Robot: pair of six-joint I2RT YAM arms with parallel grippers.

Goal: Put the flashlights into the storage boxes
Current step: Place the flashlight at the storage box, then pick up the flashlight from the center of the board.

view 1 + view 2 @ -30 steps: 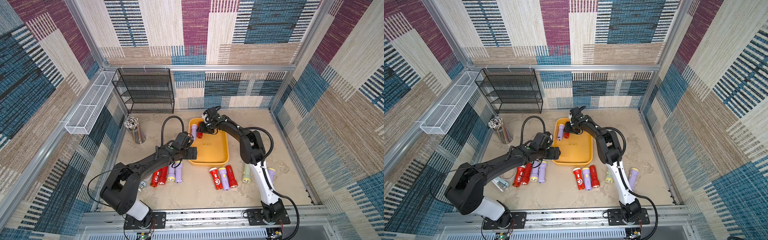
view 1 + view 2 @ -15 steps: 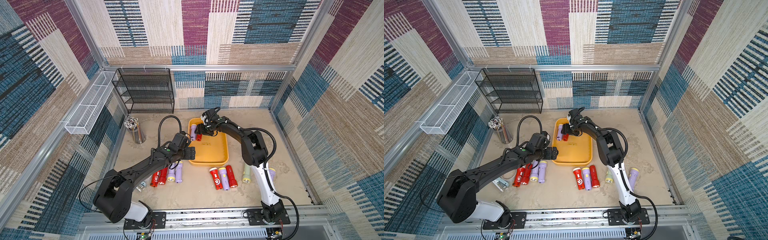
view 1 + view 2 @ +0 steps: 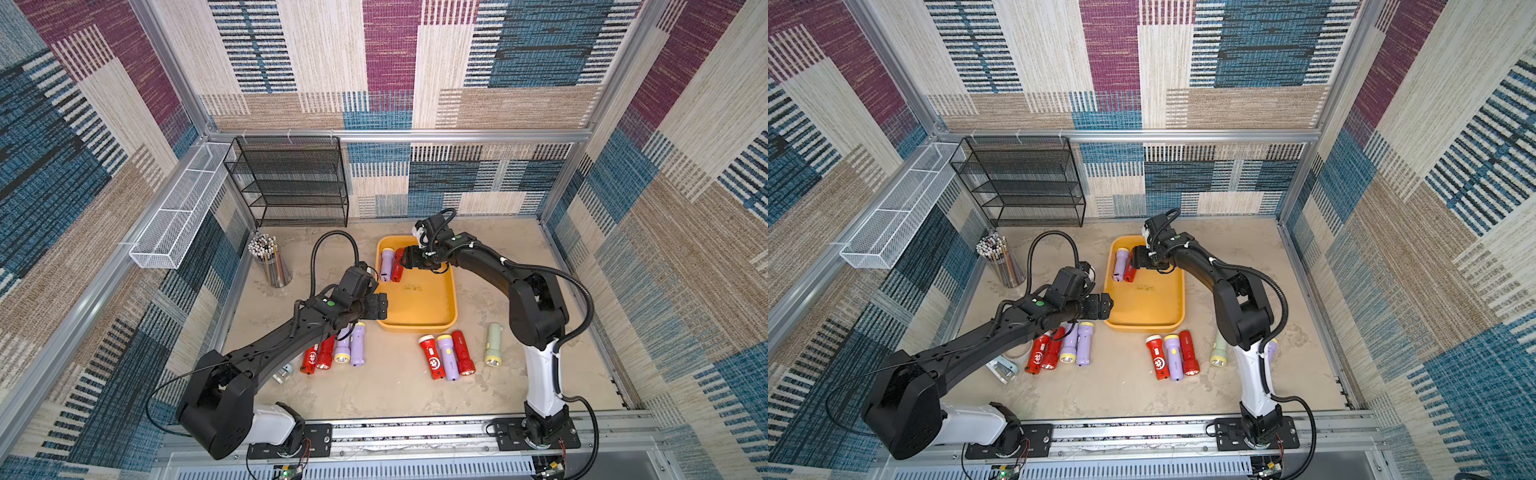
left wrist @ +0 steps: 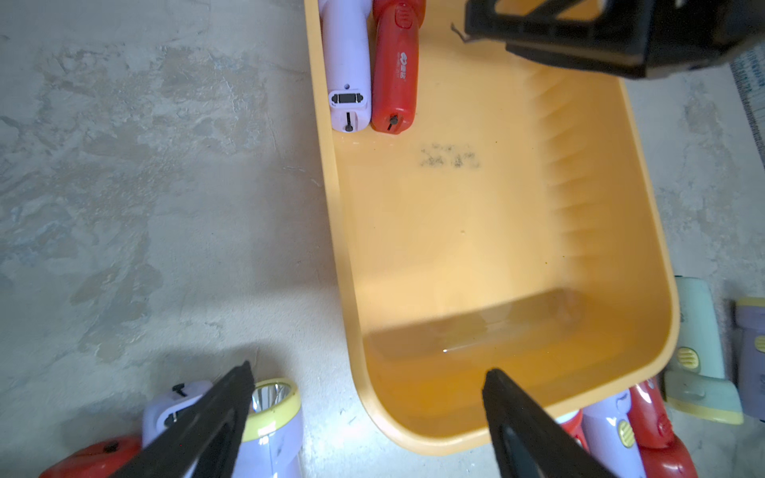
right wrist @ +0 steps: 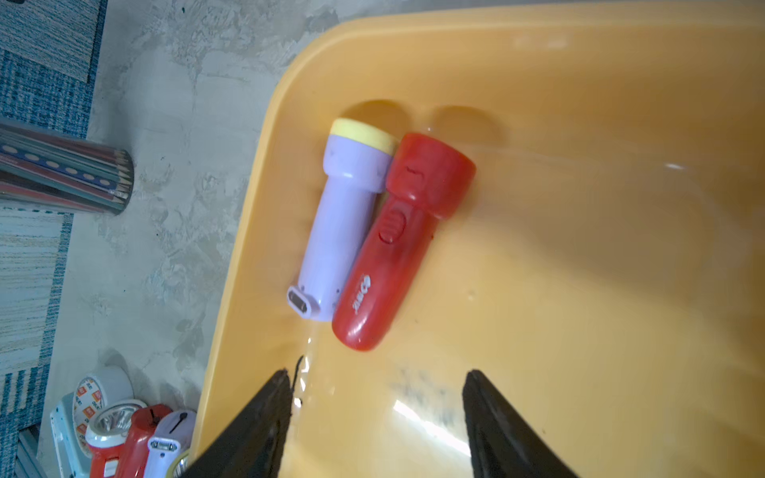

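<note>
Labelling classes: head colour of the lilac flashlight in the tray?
Yellow head on lilac flashlight; right wrist view best.

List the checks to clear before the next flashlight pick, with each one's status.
1. Right gripper open and empty: ok.
2. Red flashlight lying in the yellow tray beside the lilac flashlight, clear of the jaws: ok.
3. Left gripper open and empty: ok.
4. Bare tray floor for more: ok.
5. All flashlights in the tray: not ok; left-side row and right-side row lie on the table.

Eleven flashlights (image 3: pixel 1174 357): five red, five lilac, one green. One yellow tray (image 3: pixel 1144 307).
</note>
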